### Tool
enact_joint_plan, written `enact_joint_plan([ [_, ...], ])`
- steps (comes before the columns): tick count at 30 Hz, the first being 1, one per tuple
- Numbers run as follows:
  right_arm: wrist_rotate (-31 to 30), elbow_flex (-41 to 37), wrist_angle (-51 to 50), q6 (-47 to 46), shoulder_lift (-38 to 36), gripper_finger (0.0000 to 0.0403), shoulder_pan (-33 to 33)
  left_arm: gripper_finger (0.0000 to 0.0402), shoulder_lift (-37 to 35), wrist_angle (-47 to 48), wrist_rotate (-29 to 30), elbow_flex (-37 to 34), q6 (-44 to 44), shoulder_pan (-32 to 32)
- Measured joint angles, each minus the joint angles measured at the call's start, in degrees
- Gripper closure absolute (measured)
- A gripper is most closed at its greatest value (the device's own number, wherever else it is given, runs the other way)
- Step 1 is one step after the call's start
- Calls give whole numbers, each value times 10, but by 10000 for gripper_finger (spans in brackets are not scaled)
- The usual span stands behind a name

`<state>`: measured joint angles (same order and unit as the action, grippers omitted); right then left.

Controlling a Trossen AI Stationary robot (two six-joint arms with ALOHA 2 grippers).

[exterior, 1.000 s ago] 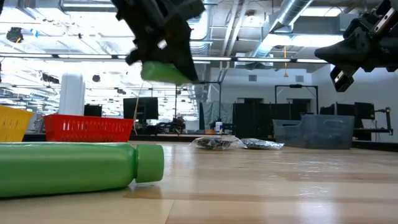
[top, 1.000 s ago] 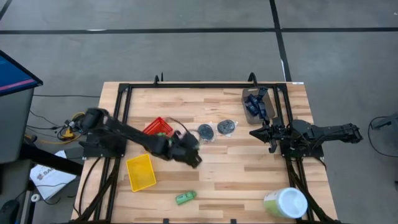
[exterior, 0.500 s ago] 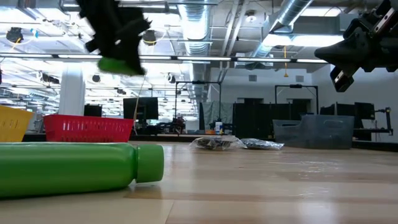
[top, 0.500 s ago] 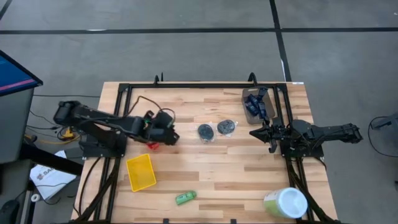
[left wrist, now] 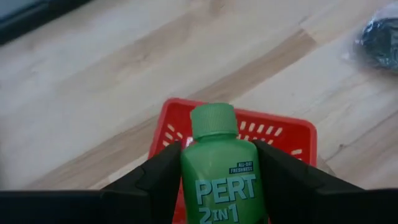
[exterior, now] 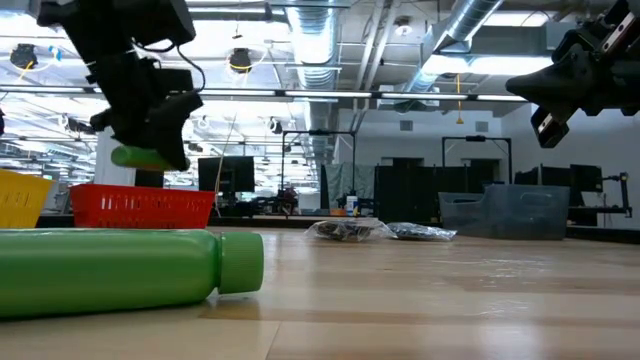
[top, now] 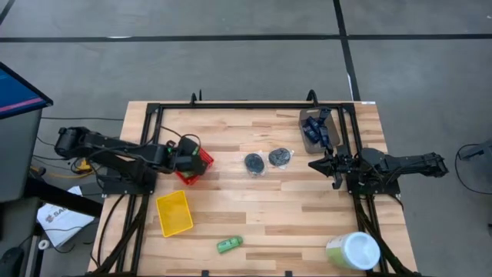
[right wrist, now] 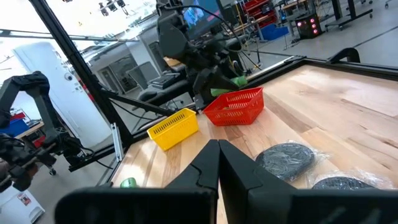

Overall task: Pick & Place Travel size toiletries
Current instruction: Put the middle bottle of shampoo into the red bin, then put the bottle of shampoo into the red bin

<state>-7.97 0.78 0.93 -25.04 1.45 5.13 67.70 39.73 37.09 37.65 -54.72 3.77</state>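
- I have the left gripper over the red bin at about nine o'clock on the table, its jaws pinching a green bottle by the sides.
- From the left wrist I read "PERT 2 IN 1" on that bottle; its cap points out past the fingers, with the red bin right beneath it.
- In the low view the bottle hangs clear above the bin's rim, not touching it.
- A second green bottle lies on its side near six o'clock, close to the front edge.
- The yellow bin sits at about eight o'clock, just in front of the red one.
- Two dark round discs lie side by side near the centre of the table, apart from both grippers.
- The grey bin at about one o'clock holds dark blue tubes.
- The right gripper waits at three o'clock, jaws pressed together on nothing, raised off the wood.
- A pale green-and-white tub stands at five o'clock.
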Motion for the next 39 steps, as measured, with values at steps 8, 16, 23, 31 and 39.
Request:
enact_joint_plan([
  [8,0,0,0,0,0,403,0,213,11,-25,-4,-27,0,0],
  [16,0,0,0,0,0,403,0,124,10,-41,-25,-27,3,0],
  [23,0,0,0,0,0,403,0,70,10,-203,-168,-27,22,30],
  [31,0,0,0,0,0,403,0,96,17,-440,-173,-25,21,165],
  [39,0,0,0,0,0,403,0,111,89,-458,-105,87,40,278],
])
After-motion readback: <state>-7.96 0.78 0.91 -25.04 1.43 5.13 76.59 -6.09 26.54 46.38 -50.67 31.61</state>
